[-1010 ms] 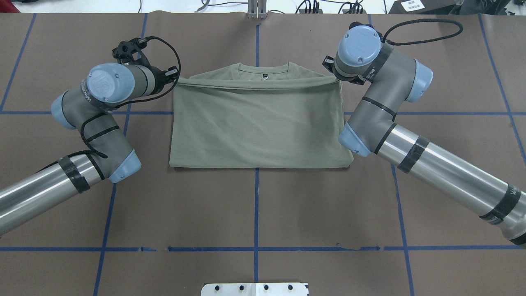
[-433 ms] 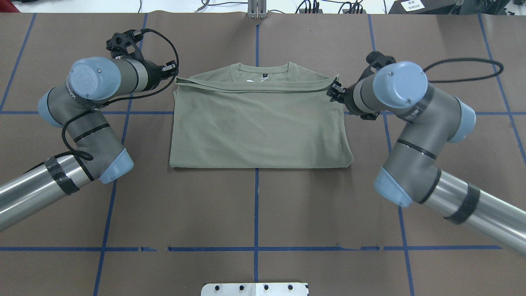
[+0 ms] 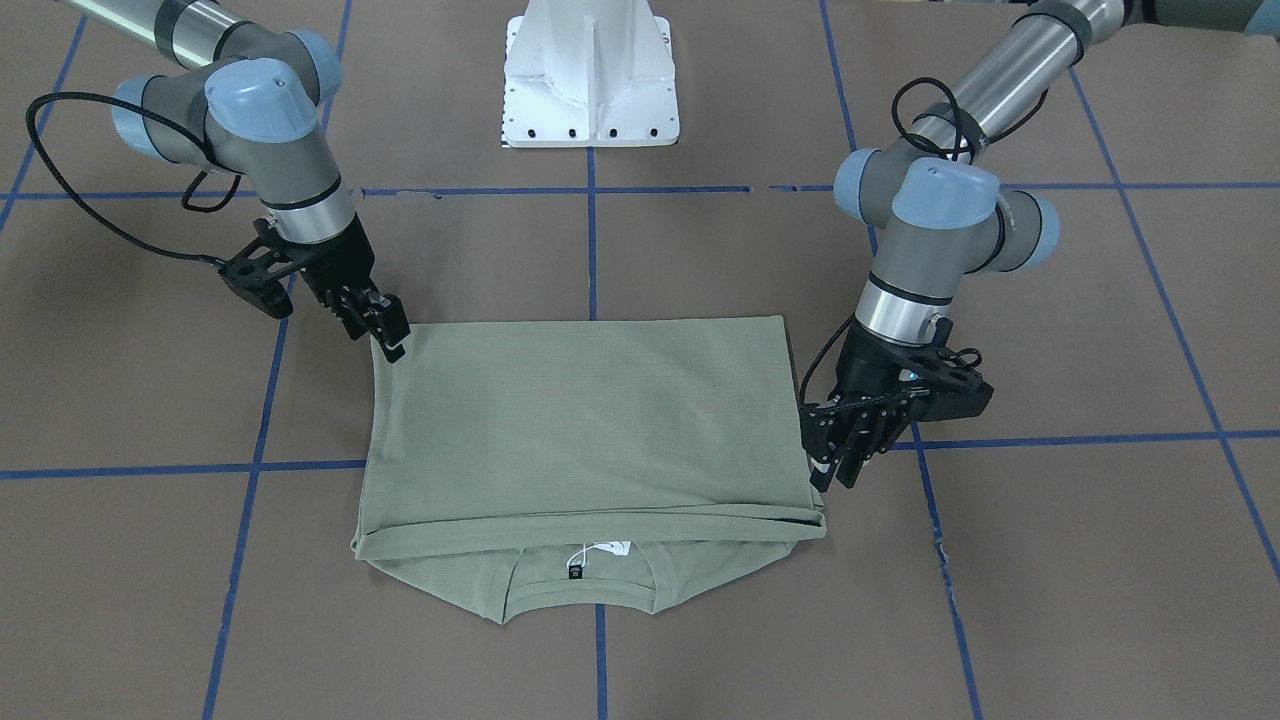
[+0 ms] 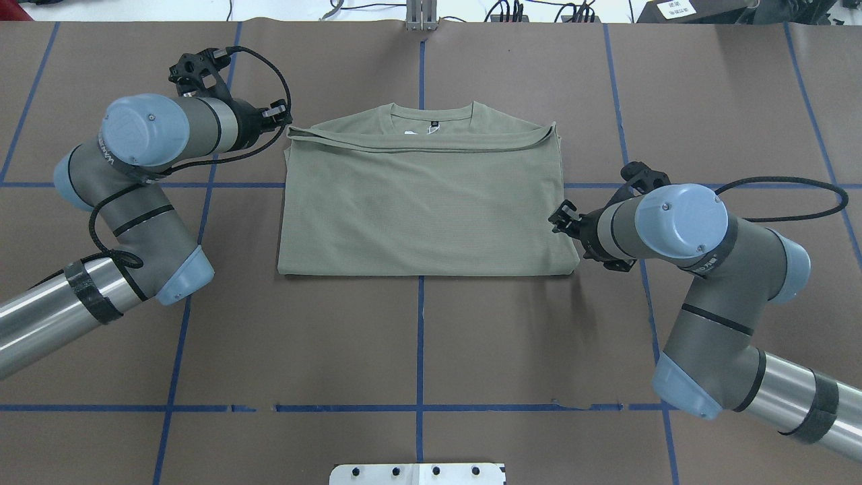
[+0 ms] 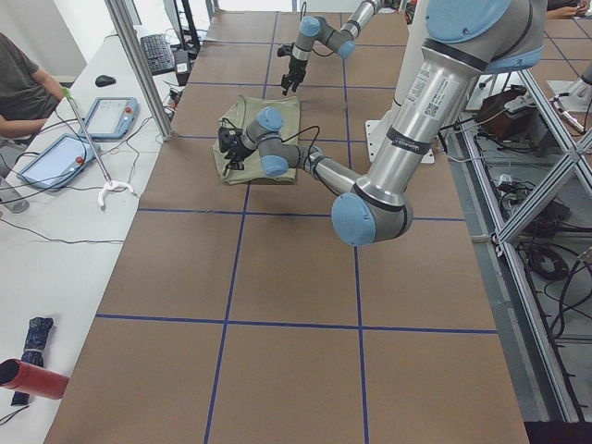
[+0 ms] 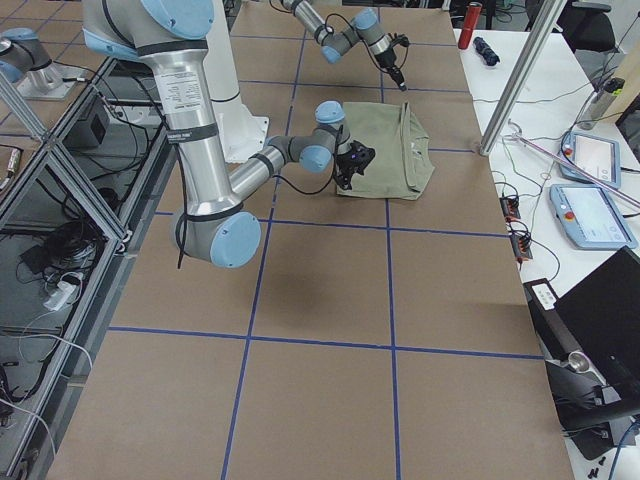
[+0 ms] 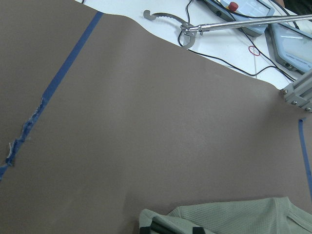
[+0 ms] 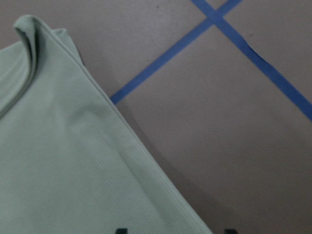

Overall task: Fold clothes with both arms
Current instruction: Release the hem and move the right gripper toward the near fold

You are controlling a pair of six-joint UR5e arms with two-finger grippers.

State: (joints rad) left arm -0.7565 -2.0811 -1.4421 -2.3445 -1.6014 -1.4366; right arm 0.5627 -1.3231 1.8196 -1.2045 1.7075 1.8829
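The green shirt (image 4: 424,202) lies folded into a flat rectangle in the middle of the table, its neck (image 3: 580,590) and black label on the far side from the robot. My left gripper (image 4: 281,116) hangs at the far left corner of the shirt (image 3: 590,420). In the left wrist view its fingertips (image 7: 151,228) stand apart with that corner just beyond them, so it looks open. My right gripper (image 4: 557,221) is open beside the shirt's right edge, holding nothing. From the front-facing camera the right gripper (image 3: 385,330) hovers over the corner nearest the robot.
Brown paper with blue tape lines (image 4: 421,337) covers the table. The white base block (image 3: 590,90) stands at the robot's edge. Beyond the far edge are a metal post (image 5: 139,65), tablets (image 5: 106,116), cables and a seated person (image 5: 18,83).
My right gripper let go of the far right corner and swung back along the shirt's right edge. The lifted hem dropped flat. The left arm drew slightly leftward.
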